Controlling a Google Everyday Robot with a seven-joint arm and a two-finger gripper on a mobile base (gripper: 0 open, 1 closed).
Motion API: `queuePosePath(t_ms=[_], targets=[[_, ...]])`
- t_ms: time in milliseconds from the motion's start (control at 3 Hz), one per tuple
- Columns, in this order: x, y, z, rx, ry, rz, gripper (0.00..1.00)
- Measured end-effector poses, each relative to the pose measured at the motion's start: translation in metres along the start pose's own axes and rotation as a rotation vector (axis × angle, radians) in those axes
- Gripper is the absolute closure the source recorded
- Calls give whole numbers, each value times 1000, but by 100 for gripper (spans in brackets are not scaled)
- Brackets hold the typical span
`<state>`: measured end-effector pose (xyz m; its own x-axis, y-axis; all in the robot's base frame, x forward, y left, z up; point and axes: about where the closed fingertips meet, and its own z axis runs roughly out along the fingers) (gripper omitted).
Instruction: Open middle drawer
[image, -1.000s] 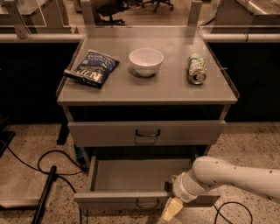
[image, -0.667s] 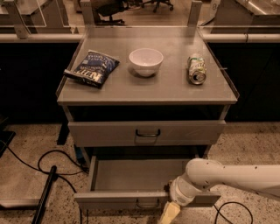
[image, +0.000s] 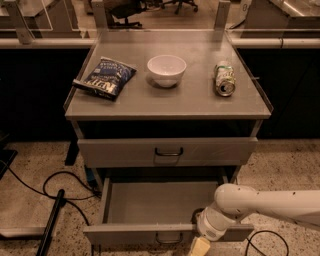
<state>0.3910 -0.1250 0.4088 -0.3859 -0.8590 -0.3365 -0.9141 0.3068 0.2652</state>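
The middle drawer (image: 135, 233) is a grey metal drawer, pulled far out at the bottom of the view. Its inside is bare, and a small dark loop handle (image: 168, 239) sits at the centre of its low front panel. My gripper (image: 200, 246) hangs from the white arm (image: 260, 202) at the bottom edge. It is against the drawer's front panel, just right of the handle, and is partly cut off by the frame. The drawer above (image: 167, 151) is shut.
On the cabinet top (image: 190, 100) lie a blue chip bag (image: 106, 77), a white bowl (image: 166, 69) and a green can (image: 225, 78) on its side. Black cables (image: 55, 192) trail on the speckled floor at the left.
The arm's wrist has shifted a little to the left and down along the drawer front. The drawer is open a little further than before.
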Motion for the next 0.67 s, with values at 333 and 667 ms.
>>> queuePosePath(t_ms=[333, 667], targets=[[25, 30, -13, -46, 17, 33, 0], [25, 30, -13, -46, 17, 33, 0]])
